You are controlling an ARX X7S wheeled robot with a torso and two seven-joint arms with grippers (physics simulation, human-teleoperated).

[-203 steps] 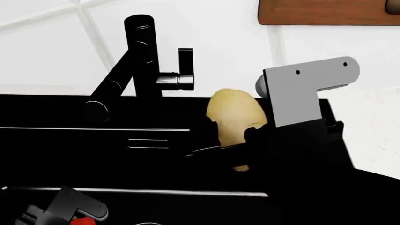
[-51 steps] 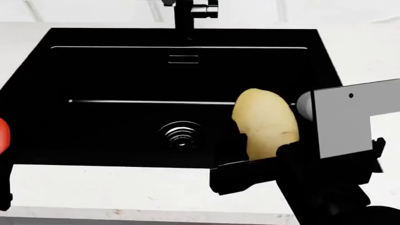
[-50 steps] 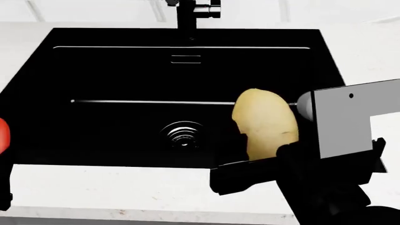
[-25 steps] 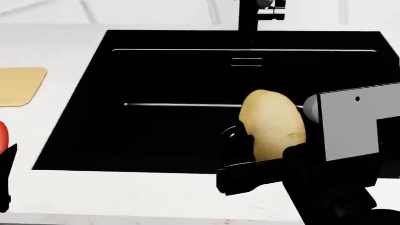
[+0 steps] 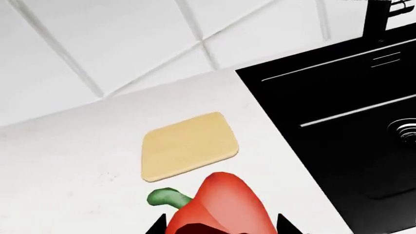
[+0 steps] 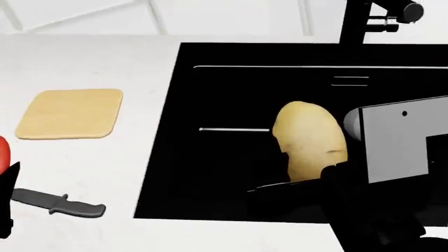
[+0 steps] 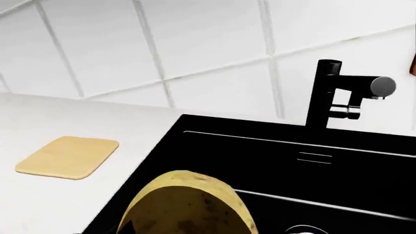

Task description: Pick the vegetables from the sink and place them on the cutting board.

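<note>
My right gripper (image 6: 301, 181) is shut on the tan-yellow potato (image 6: 309, 139) and holds it upright above the black sink (image 6: 210, 94); the potato fills the near part of the right wrist view (image 7: 185, 204). My left gripper (image 5: 221, 229) is shut on the red bell pepper (image 5: 217, 204), held above the white counter. In the head view only a sliver of the pepper (image 6: 3, 152) shows at the left edge. The pale tan cutting board (image 6: 70, 113) lies on the counter left of the sink; it also shows in the left wrist view (image 5: 188, 145) and the right wrist view (image 7: 68, 157).
A black knife (image 6: 60, 202) lies on the white counter (image 6: 105, 63) in front of the cutting board. The black faucet (image 6: 371, 18) stands behind the sink. A white tiled wall (image 7: 162, 39) runs along the back.
The head view has swung left: the sink shifted right in frame, and the whole cutting board and the knife came into view. Both grippers keep their hold.
</note>
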